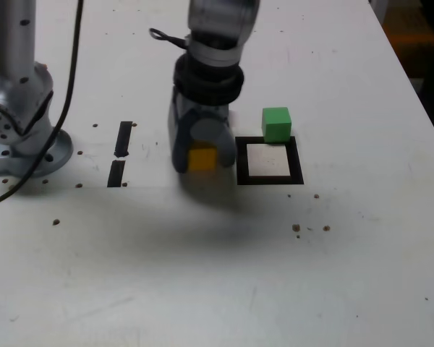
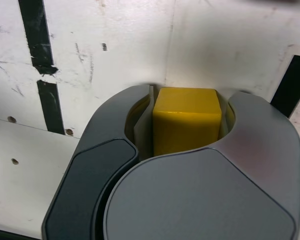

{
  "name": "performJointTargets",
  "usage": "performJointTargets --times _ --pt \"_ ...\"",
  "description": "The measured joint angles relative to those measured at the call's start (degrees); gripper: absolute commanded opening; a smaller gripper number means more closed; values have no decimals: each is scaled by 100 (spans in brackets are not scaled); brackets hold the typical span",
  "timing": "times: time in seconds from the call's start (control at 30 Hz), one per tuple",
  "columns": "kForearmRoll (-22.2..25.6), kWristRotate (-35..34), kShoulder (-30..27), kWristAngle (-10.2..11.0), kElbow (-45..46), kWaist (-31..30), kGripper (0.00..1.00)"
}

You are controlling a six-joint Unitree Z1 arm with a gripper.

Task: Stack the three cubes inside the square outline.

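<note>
My hand (image 2: 190, 120) closes around the yellow cube (image 2: 186, 120) on the worktop (image 1: 152, 253), a finger on either side, its grip not certain from here. The square outline (image 1: 297, 160) lies just to the right in the exterior view, the green cube (image 1: 276, 125) at its far edge.

Two short strips of black tape (image 1: 123, 139) lie end to end in the left half of the exterior view's frame, a small gap between them. They are stuck to a scuffed white table (image 1: 145, 267) dotted with small brown spots (image 1: 56, 222), several of them near the left edge. At the upper right corner, beyond the table's edge, is a brownish-orange patch (image 1: 409, 43), too blurred to name.
</note>
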Motion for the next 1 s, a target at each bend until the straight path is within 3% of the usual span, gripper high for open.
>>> performJointTargets --times 0.17,0.27,0.63,0.83,1.0 --pt "28 1 -184 -61 132 12 80" --pt "44 10 -211 -70 55 12 96" --pt "400 -85 -480 19 -20 12 100" --pt "1161 -134 -706 567 -769 -111 100" --pt "1477 155 -615 890 -1563 -350 99"
